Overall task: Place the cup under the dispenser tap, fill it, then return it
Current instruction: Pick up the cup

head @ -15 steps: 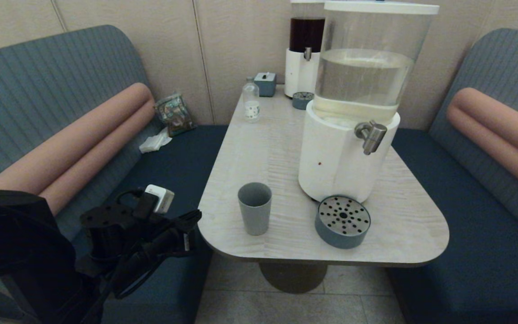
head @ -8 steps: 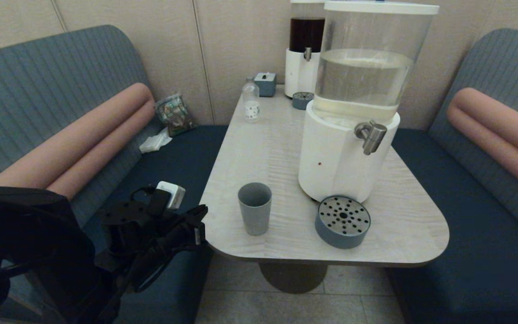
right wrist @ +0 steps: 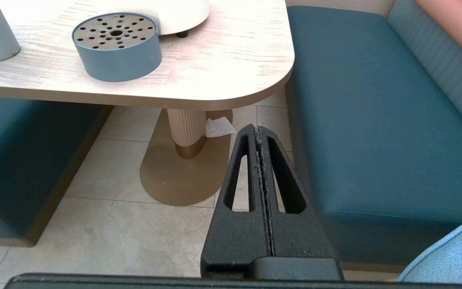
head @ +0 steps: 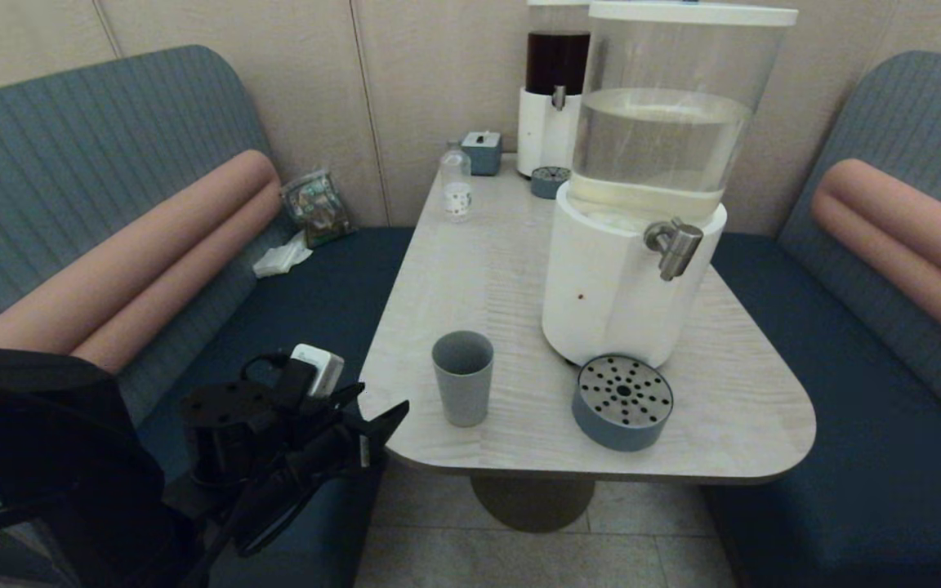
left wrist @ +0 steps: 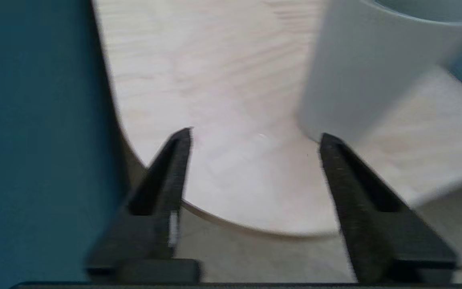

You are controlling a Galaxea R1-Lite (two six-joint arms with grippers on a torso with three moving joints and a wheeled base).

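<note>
The grey-blue cup (head: 462, 388) stands upright on the table (head: 470, 269), left of the round drip tray (head: 622, 400). Above the table's right side, the steel dispenser tap (head: 673, 245) juts from the white-based clear-liquid dispenser (head: 626, 286), with the round drip tray below it. My left gripper (head: 381, 402) hovers at the table's near-left corner, open and empty, a short way left of the cup. In the left wrist view the left gripper (left wrist: 255, 134) has the cup (left wrist: 367, 68) ahead, beyond one fingertip. My right gripper (right wrist: 257, 128) is shut and empty, low beside the right bench.
A dark-liquid dispenser (head: 556, 90), a small drip tray (head: 550, 181), a clear bottle (head: 456, 189) and a grey box (head: 483, 151) stand at the table's far end. Blue benches (head: 846, 392) flank the table. The right wrist view shows the drip tray (right wrist: 116, 48) and the table pedestal (right wrist: 187, 132).
My left gripper has moved right, up to the table's near-left corner, and its fingers have gone from shut to open. The cup has not moved.
</note>
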